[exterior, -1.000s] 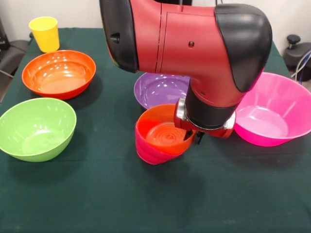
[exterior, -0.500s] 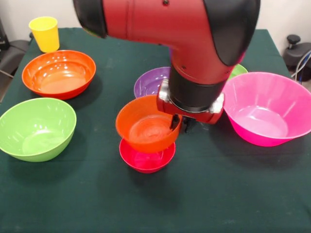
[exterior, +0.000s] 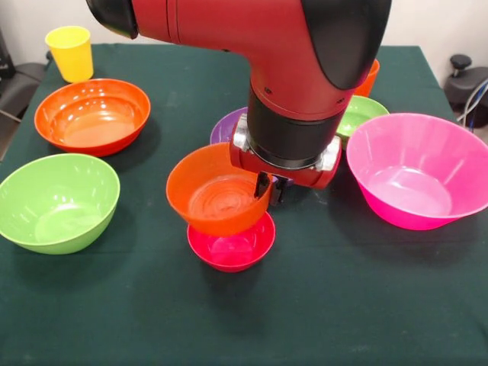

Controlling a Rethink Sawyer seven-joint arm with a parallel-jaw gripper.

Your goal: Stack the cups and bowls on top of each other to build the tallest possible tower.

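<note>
Nearest on the green-covered bench (exterior: 114, 320) sits the small red-magenta bowl (exterior: 231, 248), upright. Just above it, tilted and lifted clear of its floor, the small orange bowl (exterior: 216, 200) hangs from the hand (exterior: 268, 187), which is clenched on its right rim. To the left rests the large lime green bowl (exterior: 57, 202), to the right the huge pink bowl (exterior: 421, 171). Farther back lie the large orange bowl (exterior: 91, 116), the partly hidden purple bowl (exterior: 226, 128) and a small green bowl (exterior: 361, 114). The yellow cup (exterior: 70, 52) stands at the far left corner.

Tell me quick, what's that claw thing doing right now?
Gripper: shut on the rim of the small orange bowl, holding it tilted just above the small red-magenta bowl.
</note>
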